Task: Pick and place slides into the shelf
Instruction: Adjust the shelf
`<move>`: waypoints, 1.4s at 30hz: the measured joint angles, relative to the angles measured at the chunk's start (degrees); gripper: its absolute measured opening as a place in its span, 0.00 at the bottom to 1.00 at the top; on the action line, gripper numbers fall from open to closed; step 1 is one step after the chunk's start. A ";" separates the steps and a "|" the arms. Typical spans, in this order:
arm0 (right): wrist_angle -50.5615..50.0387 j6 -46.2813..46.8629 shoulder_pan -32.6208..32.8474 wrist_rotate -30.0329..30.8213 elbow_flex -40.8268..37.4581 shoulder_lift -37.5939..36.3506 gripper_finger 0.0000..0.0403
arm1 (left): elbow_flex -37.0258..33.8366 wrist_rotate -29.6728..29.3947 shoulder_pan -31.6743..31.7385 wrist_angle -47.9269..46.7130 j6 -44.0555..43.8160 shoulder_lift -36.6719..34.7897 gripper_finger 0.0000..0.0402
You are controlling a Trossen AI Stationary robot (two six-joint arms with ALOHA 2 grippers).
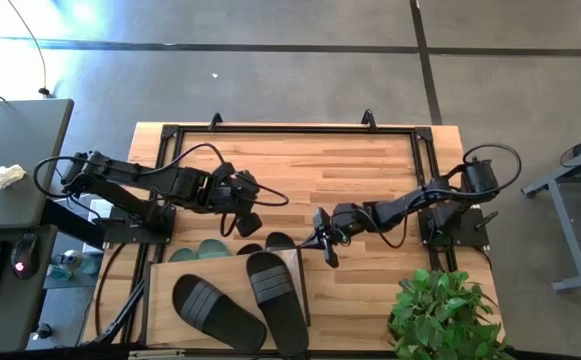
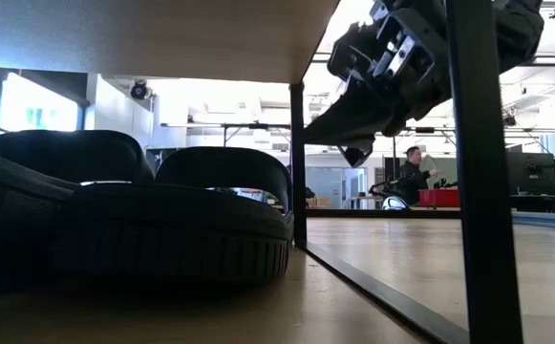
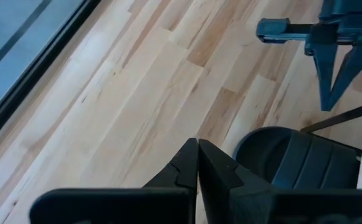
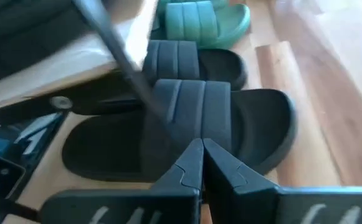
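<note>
**Both hands clenched and empty beside the shelf**

In the high view the shelf [image 1: 165,285] sits at the lower left of the surface [image 1: 370,170]. Two black slides [image 1: 215,310] lie on its top board. Green slides [image 1: 202,250] and more black ones [image 1: 280,241] stick out from under its upper edge. The left hand [image 1: 248,226] is above this edge, the right hand [image 1: 328,252] at the shelf's right corner; both are clenched on nothing. The upper centre of the surface is bare wood.

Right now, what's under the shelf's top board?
Under the shelf top: two black slides and a green pair, toes poking out. The board hides their heels. Two more black slides lie on top.
</note>
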 joint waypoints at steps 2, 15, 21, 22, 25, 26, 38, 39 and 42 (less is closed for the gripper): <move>-0.14 0.00 0.70 0.80 0.00 0.00 0.00 | 0.00 0.28 0.00 -0.02 0.07 0.00 0.00; 0.18 1.53 5.17 4.12 0.00 0.00 0.00 | 0.00 1.51 0.00 -0.09 0.15 0.00 0.01; 0.40 1.68 7.00 5.37 0.00 -0.02 0.00 | 0.00 1.53 0.00 -0.11 0.27 0.00 0.00; 0.38 1.69 7.30 5.56 0.00 -0.02 0.00 | 0.00 1.53 0.00 -0.11 0.30 0.00 0.01; 0.40 1.68 7.87 5.75 0.00 -0.02 0.00 | 0.00 1.53 0.00 -0.11 0.31 0.00 0.00; 0.40 1.68 7.92 5.78 0.00 -0.02 0.00 | 0.00 1.53 0.00 -0.11 0.32 0.00 0.00; -1.75 -1.09 5.47 10.20 -0.02 -0.04 0.00 | 0.00 2.42 0.00 -0.11 0.37 0.00 0.00; -1.68 -1.82 5.09 10.16 -0.02 -0.04 0.00 | 0.00 2.42 0.00 -0.11 0.37 0.00 0.01; -0.48 -3.42 3.78 9.09 -0.02 -0.04 0.00 | 0.00 2.42 0.00 -0.01 0.37 0.00 0.00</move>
